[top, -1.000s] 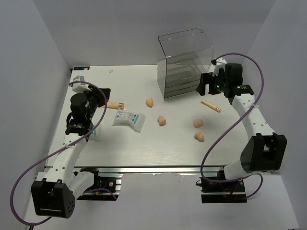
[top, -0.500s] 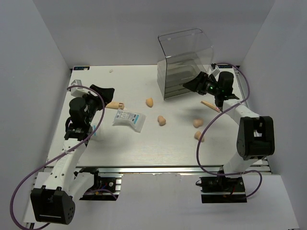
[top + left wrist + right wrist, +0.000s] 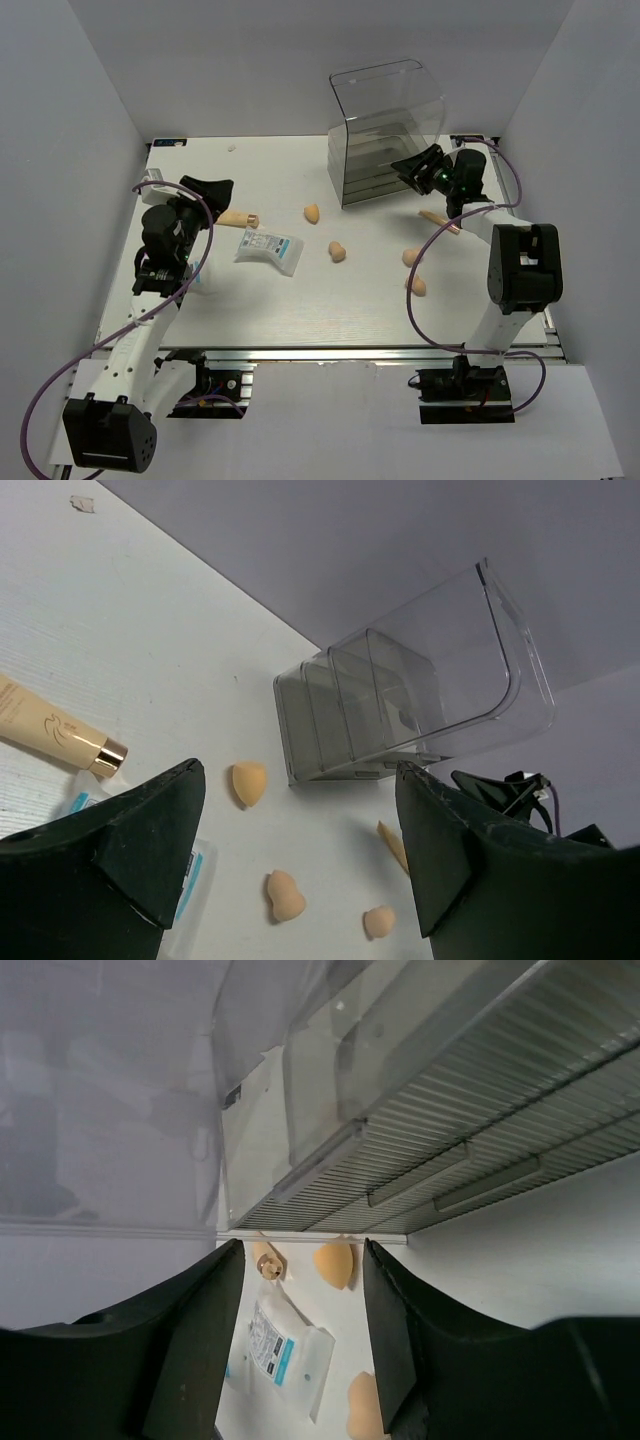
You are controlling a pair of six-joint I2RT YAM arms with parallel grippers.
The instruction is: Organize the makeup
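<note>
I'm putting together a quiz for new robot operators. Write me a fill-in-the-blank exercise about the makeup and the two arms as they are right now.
1. ___ peach sponges lie loose on the table.
2. The left arm's fingers stand open, closest to the beige ___.
3. The right arm's fingers are apart in front of the clear drawer box and hold ___.

Missing words: four; tube; nothing.
</note>
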